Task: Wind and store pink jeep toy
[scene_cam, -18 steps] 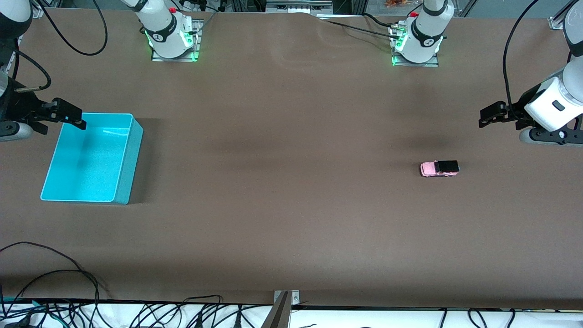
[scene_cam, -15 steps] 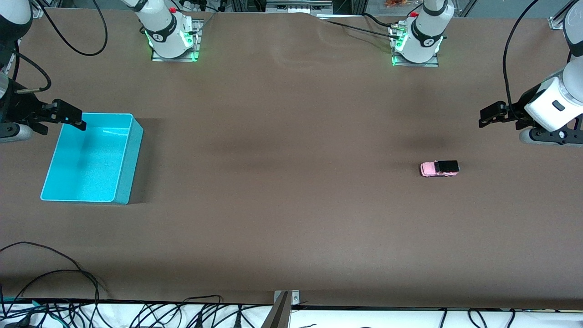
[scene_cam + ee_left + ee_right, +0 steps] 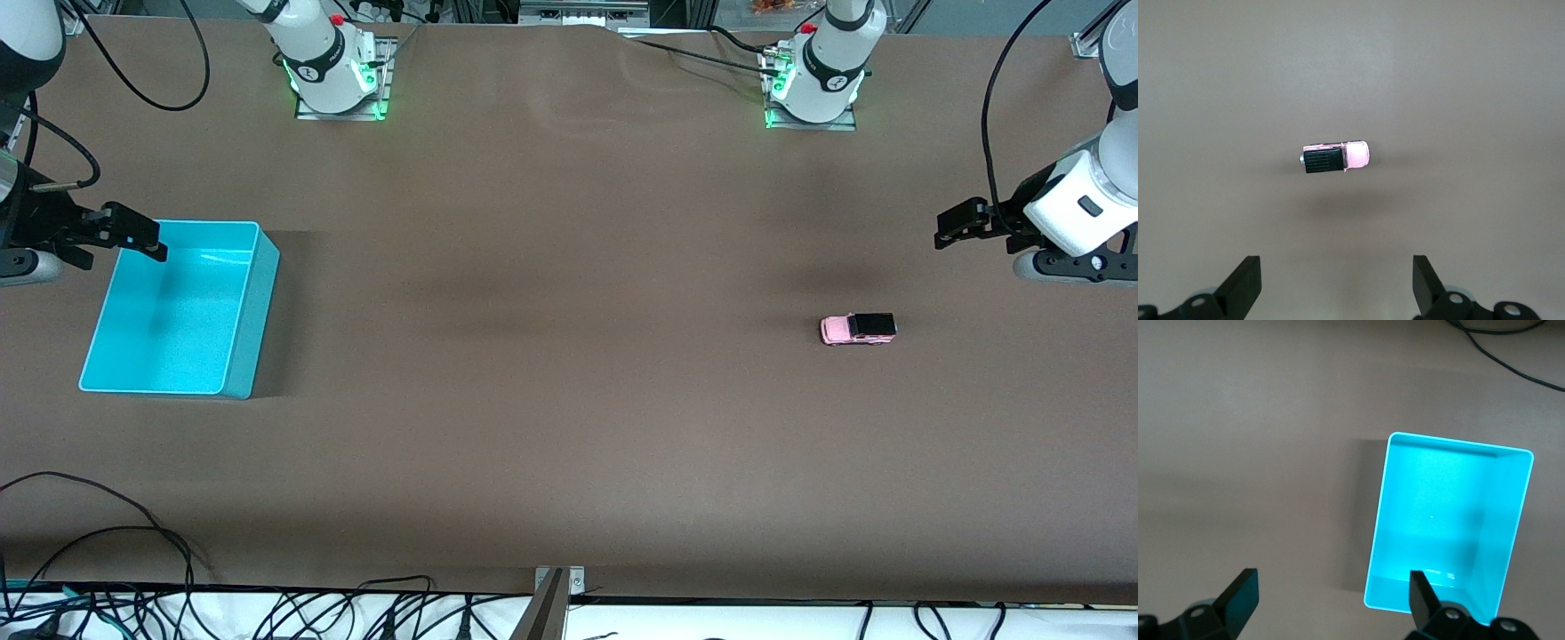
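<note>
The pink jeep toy (image 3: 858,329), light pink with a black roof and rear, stands on the brown table toward the left arm's end; it also shows in the left wrist view (image 3: 1335,157). My left gripper (image 3: 956,222) hangs open and empty in the air above the table near that end, apart from the jeep; its fingertips (image 3: 1245,283) frame bare table. The turquoise bin (image 3: 178,307) stands empty at the right arm's end and shows in the right wrist view (image 3: 1451,520). My right gripper (image 3: 133,231) is open and empty above the bin's rim.
Cables (image 3: 107,569) lie along the table's edge nearest the front camera. A metal bracket (image 3: 556,591) sits at the middle of that edge. The two arm bases (image 3: 333,71) stand along the edge farthest from the camera.
My right gripper has barely moved. The left arm, the jeep and the bin have not moved.
</note>
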`<state>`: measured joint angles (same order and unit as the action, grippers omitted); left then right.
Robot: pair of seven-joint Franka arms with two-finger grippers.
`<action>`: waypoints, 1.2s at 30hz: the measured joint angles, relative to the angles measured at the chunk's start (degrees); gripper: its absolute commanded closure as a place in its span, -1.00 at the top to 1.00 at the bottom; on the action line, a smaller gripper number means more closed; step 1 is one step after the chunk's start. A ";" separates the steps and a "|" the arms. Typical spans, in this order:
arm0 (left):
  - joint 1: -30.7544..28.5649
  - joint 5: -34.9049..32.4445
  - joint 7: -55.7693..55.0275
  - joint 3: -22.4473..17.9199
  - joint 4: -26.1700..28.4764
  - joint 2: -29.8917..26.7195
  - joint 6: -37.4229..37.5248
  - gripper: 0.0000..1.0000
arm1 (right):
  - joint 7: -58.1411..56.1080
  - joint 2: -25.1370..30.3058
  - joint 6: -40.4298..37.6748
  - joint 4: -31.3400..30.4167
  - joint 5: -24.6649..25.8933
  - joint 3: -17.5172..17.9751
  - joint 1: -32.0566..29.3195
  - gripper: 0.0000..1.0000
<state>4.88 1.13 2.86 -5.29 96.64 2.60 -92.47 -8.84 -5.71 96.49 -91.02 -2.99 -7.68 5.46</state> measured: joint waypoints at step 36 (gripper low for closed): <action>0.00 0.00 0.00 0.00 0.00 0.08 -0.05 1.00 | 0.04 0.15 0.18 1.76 0.10 1.30 1.20 1.00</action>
<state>4.88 1.13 2.86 -5.29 96.64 2.68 -92.52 -8.80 -5.56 96.67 -89.25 -2.89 -6.39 6.66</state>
